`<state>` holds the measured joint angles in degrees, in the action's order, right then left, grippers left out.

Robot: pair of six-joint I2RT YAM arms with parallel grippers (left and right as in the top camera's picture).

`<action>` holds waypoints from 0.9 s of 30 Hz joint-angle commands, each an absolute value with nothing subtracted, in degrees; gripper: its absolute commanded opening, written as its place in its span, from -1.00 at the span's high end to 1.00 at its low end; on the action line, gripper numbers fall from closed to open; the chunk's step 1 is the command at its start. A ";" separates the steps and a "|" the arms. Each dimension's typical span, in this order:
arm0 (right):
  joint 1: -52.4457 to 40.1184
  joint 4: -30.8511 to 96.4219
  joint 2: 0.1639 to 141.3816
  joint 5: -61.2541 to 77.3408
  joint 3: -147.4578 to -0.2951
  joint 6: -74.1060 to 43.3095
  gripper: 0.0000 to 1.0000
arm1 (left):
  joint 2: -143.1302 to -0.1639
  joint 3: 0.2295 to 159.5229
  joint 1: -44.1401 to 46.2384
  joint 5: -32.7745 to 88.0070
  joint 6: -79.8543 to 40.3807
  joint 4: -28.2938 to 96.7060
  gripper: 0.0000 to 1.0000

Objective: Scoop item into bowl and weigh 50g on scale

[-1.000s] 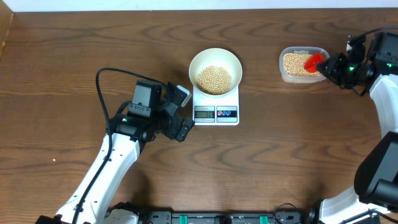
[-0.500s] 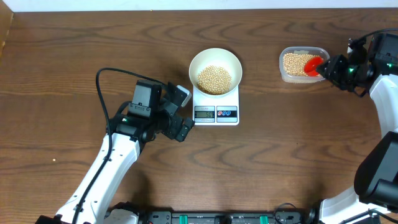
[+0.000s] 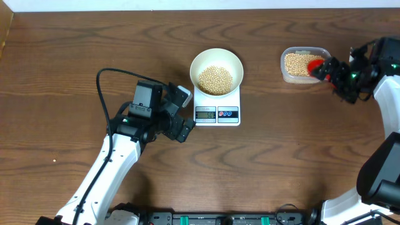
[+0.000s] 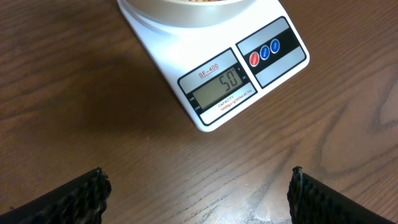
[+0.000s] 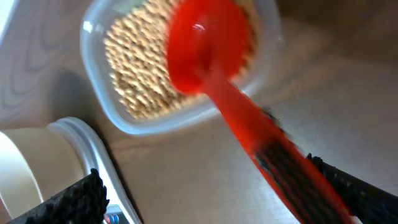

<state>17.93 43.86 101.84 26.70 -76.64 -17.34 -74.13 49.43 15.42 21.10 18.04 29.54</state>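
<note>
My right gripper (image 3: pixel 332 70) pinches the red scoop (image 5: pixel 202 43) over the tub (image 5: pixel 161 119) at three o'clock; left gripper (image 4: pixel 199 196) spread. Soybeans (image 3: pixel 215 79) sit in the bowl (image 3: pixel 194 65) on the scale (image 4: pixel 217 93), showing 50; a bump could shift that.

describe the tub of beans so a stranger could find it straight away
On the brown table, look right of the white scale, slightly further back. The tub sits there on the wood: clear, rounded-rectangular, a red spoon over it, unlike the round white bowl on the scale.
</note>
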 commanded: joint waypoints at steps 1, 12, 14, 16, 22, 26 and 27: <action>19.70 47.90 100.12 25.67 -76.44 -17.10 -0.99 | -74.17 49.17 15.22 21.41 18.35 29.54 -0.87; 20.64 51.13 88.42 29.10 -76.44 -10.55 -0.99 | -74.17 49.17 15.22 21.39 18.35 29.54 -0.87; 20.45 51.29 85.60 31.79 -76.47 -5.85 -0.99 | -74.17 49.17 15.22 21.39 18.33 29.54 -0.87; 19.97 52.47 79.77 32.03 -76.53 -1.15 -0.99 | -74.17 49.17 15.22 21.41 18.35 29.54 -0.87; 19.92 56.62 65.93 31.64 -76.55 -0.99 -0.99 | -74.17 49.17 15.22 21.39 18.35 29.52 -0.87; 19.94 58.94 58.33 28.69 -76.53 -0.69 -0.99 | -74.17 49.17 15.22 21.41 18.35 29.54 -0.87; 19.94 59.07 56.82 27.18 -76.53 -0.32 -0.98 | -74.17 49.17 15.22 21.39 18.35 29.52 -0.87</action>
<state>20.16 58.54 60.14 30.04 -76.40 -2.42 -74.13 49.43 15.42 21.10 18.02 29.56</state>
